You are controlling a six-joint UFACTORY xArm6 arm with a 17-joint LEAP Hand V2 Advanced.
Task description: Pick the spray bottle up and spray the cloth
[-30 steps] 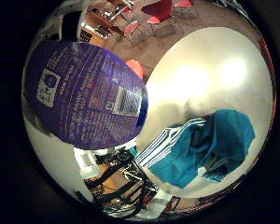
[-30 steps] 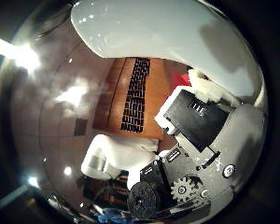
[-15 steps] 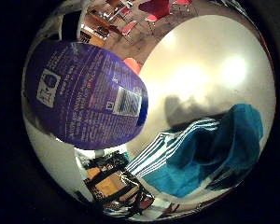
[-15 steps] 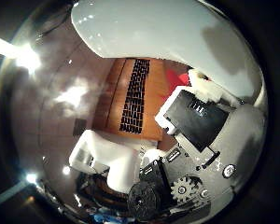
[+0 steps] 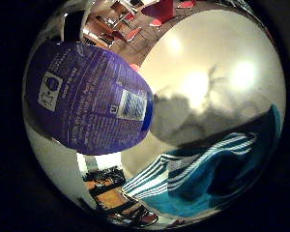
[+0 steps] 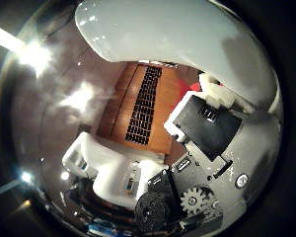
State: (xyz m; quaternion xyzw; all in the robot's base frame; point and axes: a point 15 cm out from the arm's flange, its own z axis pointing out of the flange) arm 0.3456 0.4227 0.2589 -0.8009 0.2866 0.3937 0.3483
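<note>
The spray bottle's dark blue label [image 5: 87, 97] fills much of the right little finger side palm view, close against the palm. Past it, the teal cloth with white stripes [image 5: 217, 169] lies crumpled on the white table [image 5: 227, 58], below the bottle and away from it. In the right thumb side palm view a white rounded part of the bottle [image 6: 158, 35] curves past the palm. My hand [image 6: 212, 148] shows there as white, black and geared parts, with its fingers [image 6: 104, 173] curled in round the bottle.
Red chairs [image 5: 159, 12] stand on the floor beyond the table's far edge. A shadow of the hand and bottle [image 5: 188, 101] falls on the table beside the cloth. Overhead are bright ceiling lights [image 6: 35, 54], and lower down is a wooden panel with a grille [image 6: 143, 99].
The whole little finger side view has shifted: the cloth now looks larger and nearer the view's edge, and the shadow on the table has grown. A white finger part reaches further into the thumb side view.
</note>
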